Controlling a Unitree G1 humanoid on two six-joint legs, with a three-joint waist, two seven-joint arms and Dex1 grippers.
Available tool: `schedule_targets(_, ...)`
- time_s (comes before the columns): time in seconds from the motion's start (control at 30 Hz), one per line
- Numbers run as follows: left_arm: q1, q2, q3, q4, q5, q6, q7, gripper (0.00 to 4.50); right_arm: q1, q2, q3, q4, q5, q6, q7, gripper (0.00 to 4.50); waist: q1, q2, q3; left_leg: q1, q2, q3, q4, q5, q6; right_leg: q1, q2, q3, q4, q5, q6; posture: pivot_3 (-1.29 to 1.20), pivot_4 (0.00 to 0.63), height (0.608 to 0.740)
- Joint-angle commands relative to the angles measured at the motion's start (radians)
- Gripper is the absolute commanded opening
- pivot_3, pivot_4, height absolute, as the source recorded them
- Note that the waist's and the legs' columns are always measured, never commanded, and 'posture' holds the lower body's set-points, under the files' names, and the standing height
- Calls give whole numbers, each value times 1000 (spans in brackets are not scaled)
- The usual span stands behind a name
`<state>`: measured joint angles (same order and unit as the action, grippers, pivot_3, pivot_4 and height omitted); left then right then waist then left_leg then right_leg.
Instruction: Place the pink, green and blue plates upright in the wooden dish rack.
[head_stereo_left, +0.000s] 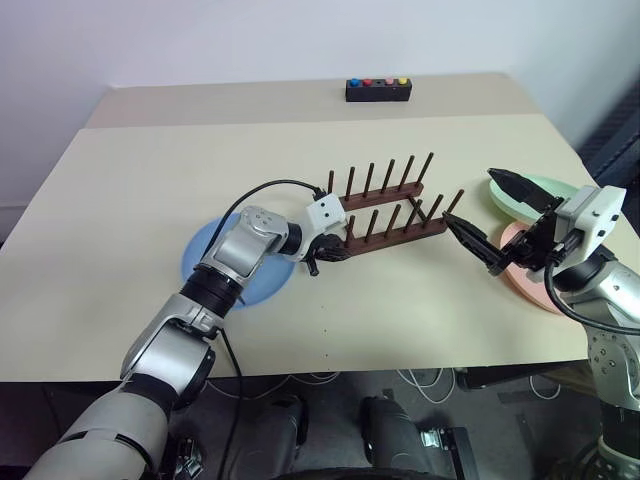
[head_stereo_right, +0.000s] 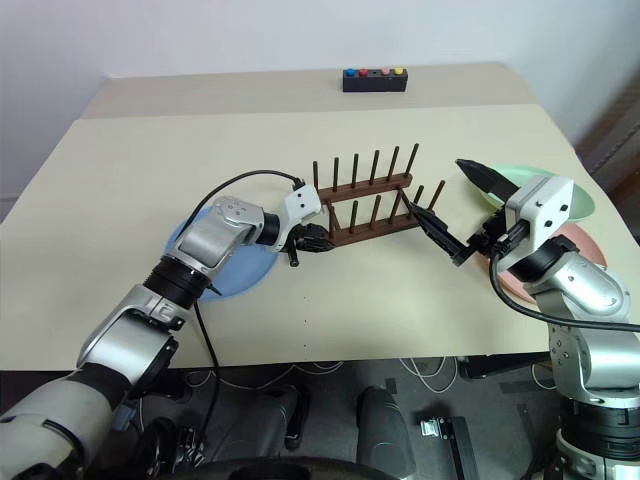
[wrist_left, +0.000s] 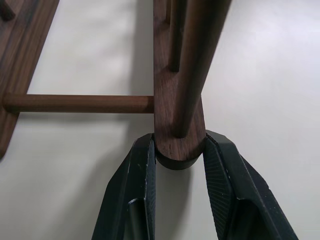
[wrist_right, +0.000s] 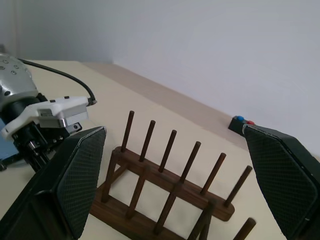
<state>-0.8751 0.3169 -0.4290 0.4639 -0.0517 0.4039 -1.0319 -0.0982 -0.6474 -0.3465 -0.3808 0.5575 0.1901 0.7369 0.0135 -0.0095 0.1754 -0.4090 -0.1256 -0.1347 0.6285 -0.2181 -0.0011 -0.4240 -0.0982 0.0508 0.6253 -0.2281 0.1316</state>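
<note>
The rounded end of the near rail of the rack (wrist_left: 179, 125) is clamped between the two fingers (wrist_left: 131, 195) of the left gripper (head_stereo_left: 322, 250), one pad pressed against each side of the rail tip. The right gripper (head_stereo_left: 490, 222) is held above the table (head_stereo_left: 120, 200) just past the rack's other end, spread wide and grasping nothing.

The rack is seen near the table's middle: dark brown wood, two parallel rails joined by a cross dowel, each with a row of thin upright pegs, and no plate in it.

The blue plate (head_stereo_left: 200, 262) lies flat under the left forearm. The green plate (head_stereo_left: 560, 188) and the pink plate (head_stereo_left: 525, 280) lie flat by the right arm.
</note>
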Motion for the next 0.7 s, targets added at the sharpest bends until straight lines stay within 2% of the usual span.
schedule_targets(0.03, -17, 20, -29, -2, 37, -106, -76, 827, 5, -21, -44, -20, 21, -4, 11, 4500, -1, 0, 0, 0, 0, 0, 0, 0, 0, 0, 0, 0, 0, 0, 0, 0, 150, 740)
schedule_targets(0.17, -7, 32, -33, 31, 70, -177, -97, 827, 12, -18, -48, -30, 26, 5, 10, 4500, -3, 0, 0, 0, 0, 0, 0, 0, 0, 0, 0, 0, 0, 0, 0, 0, 150, 740)
schedule_targets(0.43, -25, 18, 3, 96, 50, -158, -154, 827, 10, -19, -47, -32, 19, 7, 10, 4500, -3, 0, 0, 0, 0, 0, 0, 0, 0, 0, 0, 0, 0, 0, 0, 0, 150, 740)
schedule_targets(0.5, -29, 11, 17, 110, 51, -160, -147, 1830, 8, -19, -46, -31, 18, 7, 10, 4500, -4, 0, 0, 0, 0, 0, 0, 0, 0, 0, 0, 0, 0, 0, 0, 0, 150, 740)
schedule_targets(0.53, -31, 10, 22, 118, 59, -171, -132, 2115, 6, -19, -44, -30, 18, 7, 10, 4500, -4, 0, 0, 0, 0, 0, 0, 0, 0, 0, 0, 0, 0, 0, 0, 0, 150, 740)
schedule_targets(0.67, -41, 12, 41, 126, 72, -198, -108, 4254, 2, -18, -42, -30, 18, 8, 10, 4500, -4, 0, 0, 0, 0, 0, 0, 0, 0, 0, 0, 0, 1, 0, 0, 0, 150, 740)
schedule_targets(0.7, -47, 13, 53, 123, 63, -183, -109, 4480, 2, -18, -42, -29, 19, 9, 10, 4500, -4, 0, 0, 0, 0, 0, 0, 0, 0, 0, 0, 0, 1, 0, 0, 0, 150, 740)
